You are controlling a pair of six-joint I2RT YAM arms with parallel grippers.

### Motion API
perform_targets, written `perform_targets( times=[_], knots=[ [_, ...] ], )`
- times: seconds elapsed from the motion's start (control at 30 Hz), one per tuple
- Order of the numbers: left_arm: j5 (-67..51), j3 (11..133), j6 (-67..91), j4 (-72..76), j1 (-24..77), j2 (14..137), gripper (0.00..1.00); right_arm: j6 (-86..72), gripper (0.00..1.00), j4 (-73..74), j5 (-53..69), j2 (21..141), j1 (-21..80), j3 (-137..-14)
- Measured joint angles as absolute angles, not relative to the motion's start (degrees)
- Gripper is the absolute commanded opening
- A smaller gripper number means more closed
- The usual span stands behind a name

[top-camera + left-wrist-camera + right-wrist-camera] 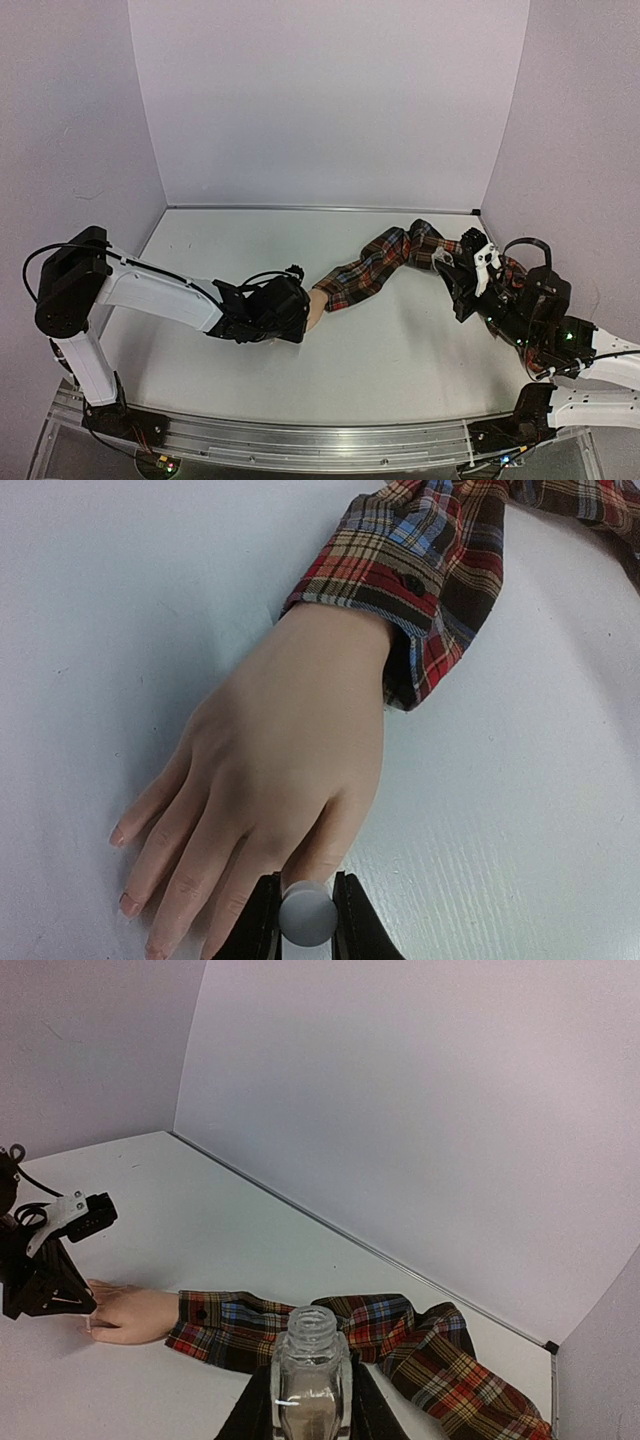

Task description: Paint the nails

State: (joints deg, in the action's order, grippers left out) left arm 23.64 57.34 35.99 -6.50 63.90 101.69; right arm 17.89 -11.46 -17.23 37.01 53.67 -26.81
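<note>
Over to the left claw (307, 922), pressed tight on a round grey cap (307, 910), seen end-on from its wrist camera; whatever hangs beneath that cap is hidden, so I cannot tell if a brush tip is touching anything. Directly under it lies the mannequin hand (290, 740), palm down on the white table (520, 810). Its long axis runs from the cuff of the plaid sleeve (430, 570) at upper right down to the fingertips at lower left. That is the line that matters: the nails (128, 906) sit at the far ends of those fingers, to the left of the claw, while the claw hovers over the thumb, whose tip is covered. To my eye, the next stroke means sliding along the fingers towards their tips, not across the knuckles. The right claw (310, 1415) is well apart at the other end of the sleeve, pinching a clear bottle (310, 1355) upright with its neck uncapped. The left arm is plainly the nearer one, and the painting looks like its job.
</note>
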Motion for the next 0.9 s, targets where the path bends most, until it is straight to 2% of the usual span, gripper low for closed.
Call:
perform_targets(
  times=[0.9],
  knots=[
    [23.32, 57.30, 36.03, -5.96, 63.79, 102.69, 0.00, 17.89, 0.00, -11.49, -17.13, 37.04, 53.65, -26.81]
  ],
)
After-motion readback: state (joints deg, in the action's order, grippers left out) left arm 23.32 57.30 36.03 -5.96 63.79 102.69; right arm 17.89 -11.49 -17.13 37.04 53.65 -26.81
